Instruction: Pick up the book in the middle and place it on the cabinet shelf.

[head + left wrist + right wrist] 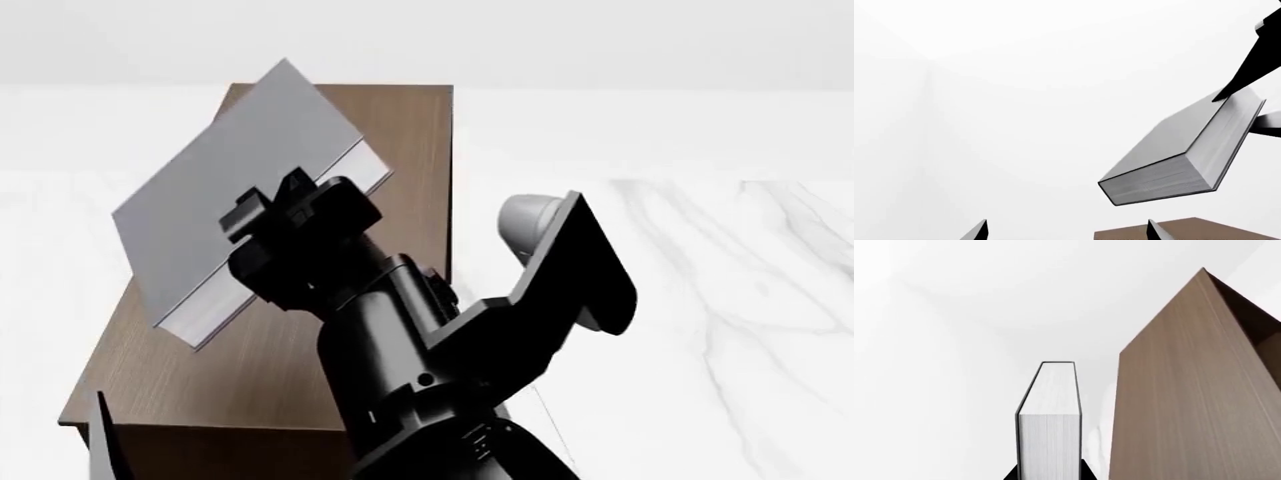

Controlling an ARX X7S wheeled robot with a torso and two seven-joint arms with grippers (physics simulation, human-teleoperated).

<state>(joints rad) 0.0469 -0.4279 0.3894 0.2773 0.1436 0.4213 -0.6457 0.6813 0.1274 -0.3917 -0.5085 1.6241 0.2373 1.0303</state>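
Note:
The grey book point(227, 200) hangs tilted in the air above the long top of the brown cabinet shelf point(400, 130). My right gripper point(287, 222) is shut on it near its page edge. In the right wrist view the white page block of the book point(1049, 430) stands between the two black fingers, and the cabinet shelf point(1187, 405) rises beside it. From the left wrist the book point(1174, 150) shows up high, pinched by the right gripper point(1249, 107). My left gripper point(1067, 232) is open and holds nothing, low beside the cabinet shelf point(1194, 229).
White marble floor point(721, 300) spreads to the right of the cabinet. White walls stand behind it. One fingertip of the left gripper point(104, 440) pokes into the head view's lower left corner.

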